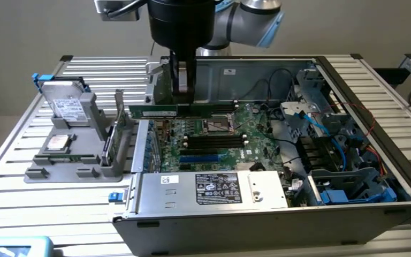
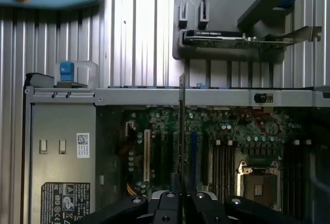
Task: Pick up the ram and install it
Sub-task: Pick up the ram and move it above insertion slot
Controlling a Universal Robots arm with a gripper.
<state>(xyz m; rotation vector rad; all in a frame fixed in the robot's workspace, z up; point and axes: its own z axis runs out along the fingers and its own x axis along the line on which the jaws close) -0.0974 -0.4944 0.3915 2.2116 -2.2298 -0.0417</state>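
At the exterior view's left, a grey fixture (image 1: 62,160) stands on the slatted table (image 1: 20,198), outside the open computer case (image 1: 263,225). The gripper (image 1: 184,101) is pinched on the upper edge of the ram (image 1: 155,111). The ram hangs level above the motherboard (image 1: 191,128). Its long axis is parallel to the black memory slots (image 1: 216,142) below and appears clear of them. Cables (image 1: 305,123) crowd the right.

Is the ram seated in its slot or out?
Out: the ram hangs gripped in the claw above the motherboard, clear of the black slots.

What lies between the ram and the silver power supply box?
In the exterior view, the motherboard, with CPU socket and black slots, separates the ram from the power supply box.
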